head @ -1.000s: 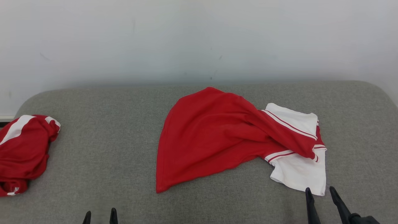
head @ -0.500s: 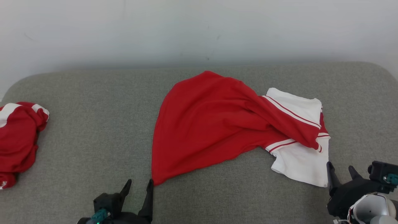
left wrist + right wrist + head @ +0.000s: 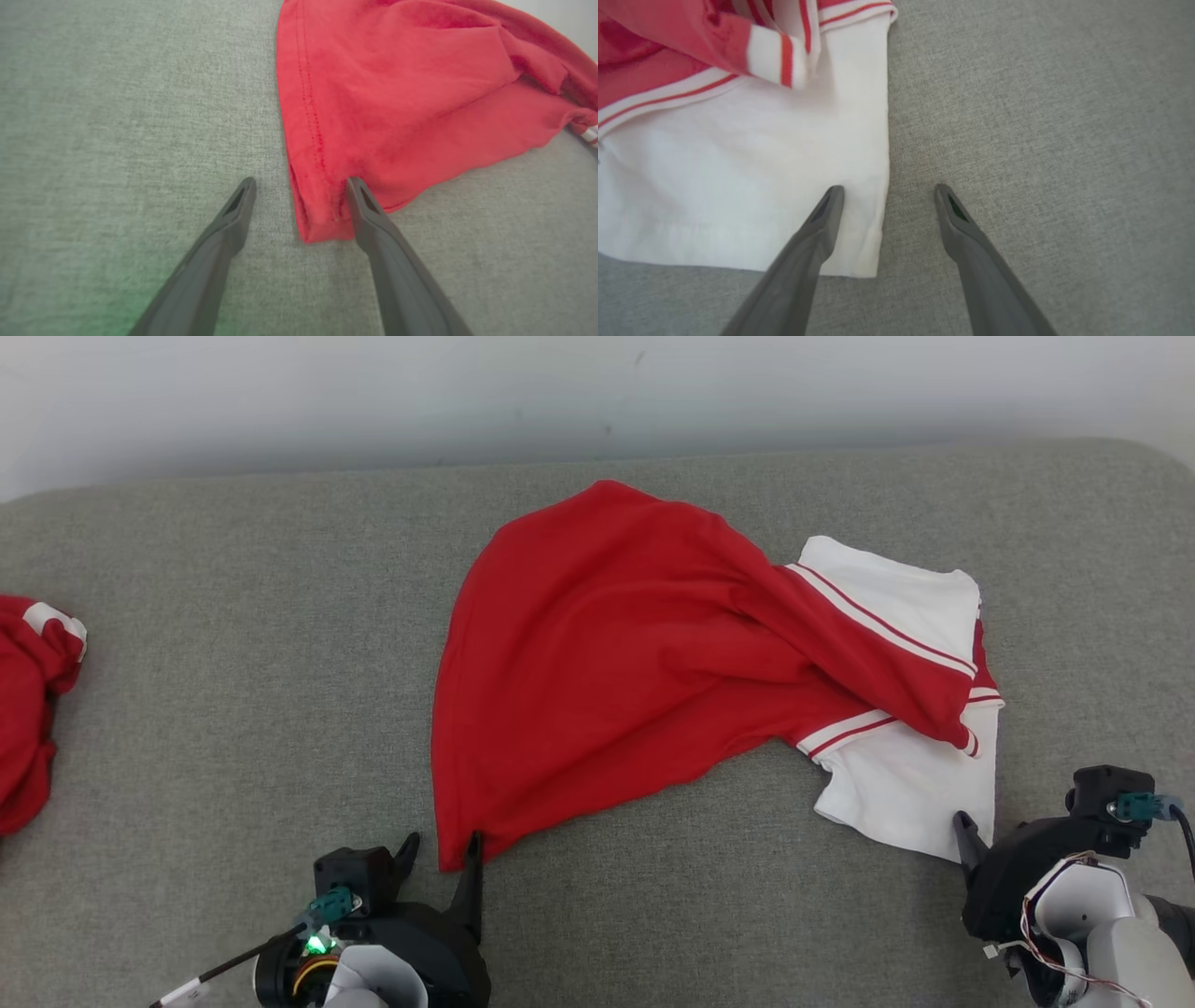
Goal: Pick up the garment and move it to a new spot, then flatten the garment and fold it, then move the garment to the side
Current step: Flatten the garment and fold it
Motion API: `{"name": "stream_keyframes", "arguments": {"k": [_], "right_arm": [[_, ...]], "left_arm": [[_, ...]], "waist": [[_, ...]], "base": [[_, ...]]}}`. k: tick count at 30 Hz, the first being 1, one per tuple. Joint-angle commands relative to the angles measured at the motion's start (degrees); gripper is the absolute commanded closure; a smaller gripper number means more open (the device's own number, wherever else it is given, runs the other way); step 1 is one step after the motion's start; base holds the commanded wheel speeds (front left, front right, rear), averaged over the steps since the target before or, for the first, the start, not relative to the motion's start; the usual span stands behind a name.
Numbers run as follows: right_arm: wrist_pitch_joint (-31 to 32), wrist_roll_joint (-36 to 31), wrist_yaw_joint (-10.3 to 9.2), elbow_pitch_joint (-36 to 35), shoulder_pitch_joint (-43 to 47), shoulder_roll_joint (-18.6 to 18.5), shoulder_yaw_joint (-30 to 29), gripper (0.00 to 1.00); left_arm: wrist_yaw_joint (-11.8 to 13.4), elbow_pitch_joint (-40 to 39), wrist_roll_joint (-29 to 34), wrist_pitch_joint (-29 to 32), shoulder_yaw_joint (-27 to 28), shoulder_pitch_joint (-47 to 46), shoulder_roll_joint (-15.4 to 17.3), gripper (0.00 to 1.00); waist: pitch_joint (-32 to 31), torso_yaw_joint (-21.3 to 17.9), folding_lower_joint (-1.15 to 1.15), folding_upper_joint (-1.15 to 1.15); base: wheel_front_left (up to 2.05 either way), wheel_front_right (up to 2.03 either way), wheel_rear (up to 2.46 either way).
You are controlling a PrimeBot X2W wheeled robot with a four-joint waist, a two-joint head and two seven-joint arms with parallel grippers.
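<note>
Garment [image 3: 635,663], red with a white end, lay crumpled in the middle of the grey cushion [image 3: 233,616]. Left pincer [image 3: 301,182] stood open astride the near left red corner, one finger over the cloth. Right pincer [image 3: 889,189] stood open astride the near right white corner, one finger over bare cushion. Another red garment [image 3: 28,709] lay at the left edge.

red bundle [image 3: 28,709] cut off by left edge — garment [image 3: 607,663] white panel partly under red fold
</note>
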Motion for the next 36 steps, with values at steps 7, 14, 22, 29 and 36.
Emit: {"name": "stream_keyframes", "arguments": {"k": [7,14,22,29,36], "right_arm": [[4.66,0.94,0.04,5.08,0.83,0.49,1.66,0.00],[8.24,4.15,0.16,3.71,2.21,0.78,4.43,1.00],[5.26,13.87,0.10,-4.84,-3.01,-0.07,5.18,1.00],[8.54,15.36,0.10,-12.05,-18.42,-0.31,8.91,1.00],[11.45,17.44,0.10,-8.35,-42.25,-0.19,9.45,1.00]], "left_arm": [[-0.15,3.51,-2.09,5.58,-3.16,1.40,-0.39,0.56],[-0.29,2.18,-2.62,7.01,-3.51,2.64,-0.06,1.00],[-1.42,-3.26,-8.31,5.83,0.66,-1.12,0.21,1.00],[-3.83,-12.55,-16.50,14.50,5.04,-13.32,3.68,1.00],[-2.08,-19.46,-15.19,20.00,8.49,-36.08,10.55,1.00]], "waist": [[-0.01,0.38,-0.01,-0.01],[-0.68,0.12,-0.01,-0.01],[-0.92,-0.93,-0.01,-0.01],[5.44,-4.23,-0.01,-0.01],[18.58,-7.82,-0.01,-0.01]], "base": [[0.00,0.00,0.00],[0.00,0.00,0.00],[0.00,0.00,0.00],[0.00,0.00,0.00],[0.00,0.00,0.00]]}}
